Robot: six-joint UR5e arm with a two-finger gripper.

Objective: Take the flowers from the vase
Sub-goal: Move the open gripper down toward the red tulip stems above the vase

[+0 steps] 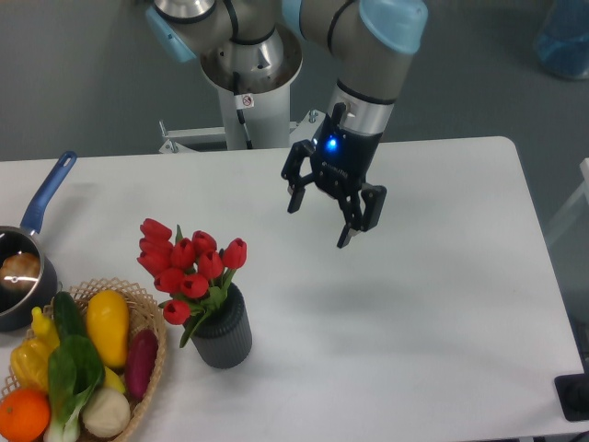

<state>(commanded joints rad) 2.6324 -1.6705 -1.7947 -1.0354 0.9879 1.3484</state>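
Observation:
The flowers (189, 264), a bunch of red tulip buds with green leaves, stand in the vase (223, 331), a short dark grey ribbed cylinder at the front left of the white table. My gripper (320, 221) hangs above the table to the upper right of the flowers, well apart from them. Its two black fingers are spread wide, and nothing is between them.
A wicker basket (147, 318) of colourful vegetables sits left of the vase, close to it. A dark pot with a blue handle (46, 191) is at the left edge. The robot's base column (247, 92) stands behind the table.

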